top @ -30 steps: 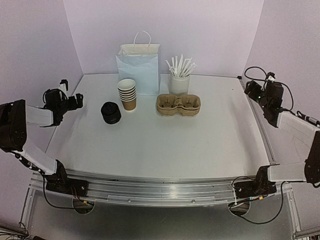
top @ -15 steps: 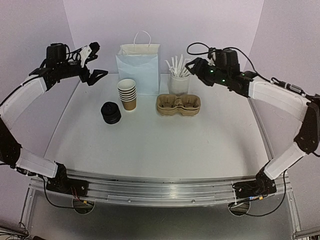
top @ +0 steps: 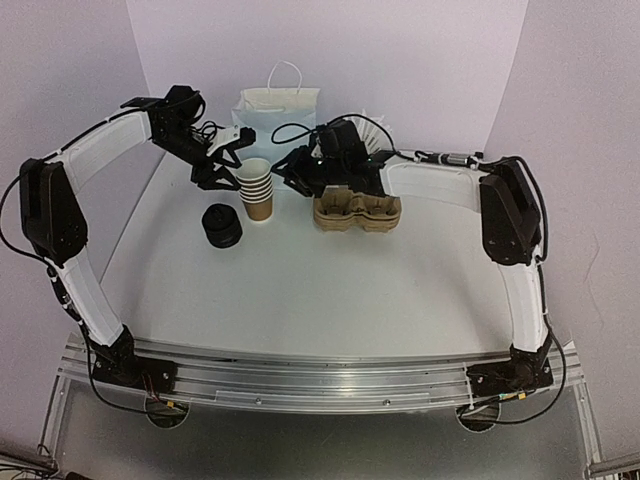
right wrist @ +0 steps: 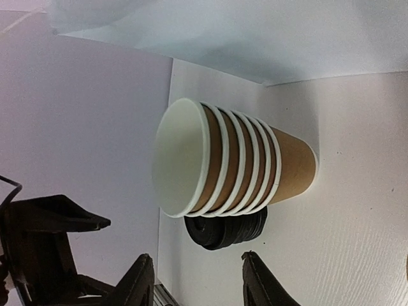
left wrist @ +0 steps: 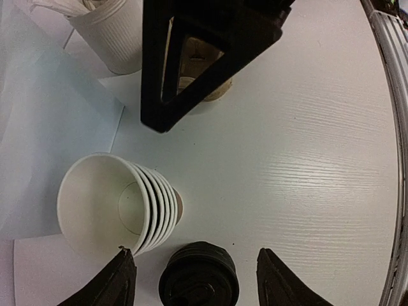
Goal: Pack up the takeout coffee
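A stack of brown paper cups (top: pixel 257 190) with white rims stands upright in front of the bag. The black lids (top: pixel 221 225) are piled to its left and the tan pulp carrier (top: pixel 357 210) lies to its right. My left gripper (top: pixel 226 160) hovers open just left of the stack's top, and my right gripper (top: pixel 289 172) hovers open just right of it. In the left wrist view the cups (left wrist: pixel 115 204) and lids (left wrist: pixel 199 277) lie below my empty left gripper (left wrist: pixel 194 256). The right wrist view shows the cups (right wrist: pixel 236 166) and lids (right wrist: pixel 226 229) ahead of my empty right gripper (right wrist: pixel 196 257).
A white handled paper bag (top: pixel 277 125) stands directly behind the cups. A white cup of sticks (left wrist: pixel 108 32) sits behind the carrier, mostly hidden by my right arm in the top view. The two grippers face each other closely across the stack.
Both arms have swung in from the table's sides and come down toward the cup stack from left and right. Both sets of jaws have narrowed.
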